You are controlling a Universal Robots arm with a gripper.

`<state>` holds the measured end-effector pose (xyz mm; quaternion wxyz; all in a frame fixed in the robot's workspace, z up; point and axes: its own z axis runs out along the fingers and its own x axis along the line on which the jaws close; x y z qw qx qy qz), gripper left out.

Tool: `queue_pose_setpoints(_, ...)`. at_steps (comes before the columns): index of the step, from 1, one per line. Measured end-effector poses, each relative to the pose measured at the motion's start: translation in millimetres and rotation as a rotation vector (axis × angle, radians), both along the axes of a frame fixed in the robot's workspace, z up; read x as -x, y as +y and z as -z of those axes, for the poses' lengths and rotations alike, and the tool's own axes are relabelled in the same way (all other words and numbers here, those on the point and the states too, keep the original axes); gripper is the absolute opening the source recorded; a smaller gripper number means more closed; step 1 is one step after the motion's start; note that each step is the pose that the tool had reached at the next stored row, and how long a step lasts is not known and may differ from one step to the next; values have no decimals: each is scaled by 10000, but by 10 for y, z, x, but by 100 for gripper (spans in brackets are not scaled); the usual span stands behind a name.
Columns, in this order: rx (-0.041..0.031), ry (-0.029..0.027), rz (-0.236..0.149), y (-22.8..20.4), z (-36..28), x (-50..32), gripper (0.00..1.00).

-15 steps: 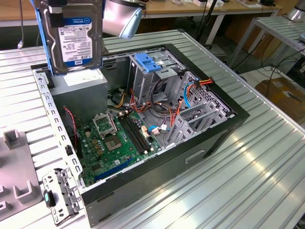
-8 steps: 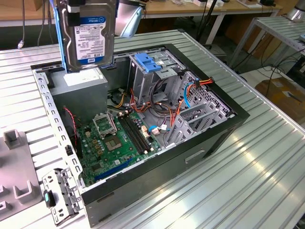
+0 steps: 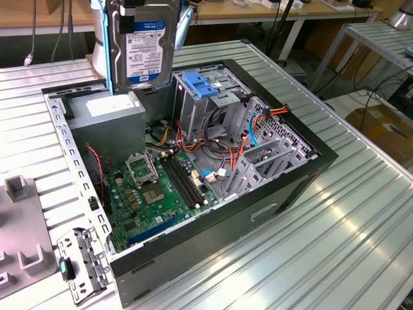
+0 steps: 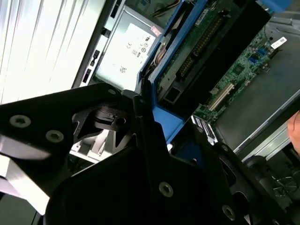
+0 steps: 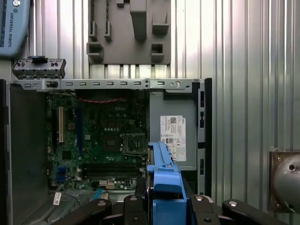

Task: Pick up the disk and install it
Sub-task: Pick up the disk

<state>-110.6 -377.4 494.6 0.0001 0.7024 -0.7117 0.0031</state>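
1. One open black computer case (image 3: 313, 157) lies on its side on a ribbed aluminium table (image 3: 342, 245). It holds a green motherboard (image 3: 161, 187), a grey power-supply box (image 3: 106, 111) in the far corner at the exterior view's left, and a grey metal drive cage (image 3: 216, 106) topped by a blue plastic latch (image 3: 200, 84).
2. The disk (image 3: 143, 45), a rectangular silver metal hard drive with blue plastic side rails, hangs upright above the power-supply box, higher than the case rim. The gripper (image 5: 164, 202) has its black fingers clamped on the disk's flat faces.
3. Open air surrounds the disk. The cage stands lower, just to the exterior view's right.
4. The disk's white label has a blue band and black print that is too small to read. The power-supply box has a white sticker (image 5: 172, 132).
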Motion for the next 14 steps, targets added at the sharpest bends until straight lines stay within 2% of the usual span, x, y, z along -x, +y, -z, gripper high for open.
queue_pose_setpoints(1,0,1,-1,0,0,-39,37)
queue_pose_setpoints(2,0,1,-1,-1,0,-114,37)
queue_pose_setpoints(5,0,0,-2,-2,1,-219,37)
queue_pose_setpoints(7,-1,0,-1,-3,2,-335,37)
queue_pose_setpoints(11,1,1,-1,-3,2,-420,37)
queue_pose_setpoints(14,7,1,0,-3,3,-421,37)
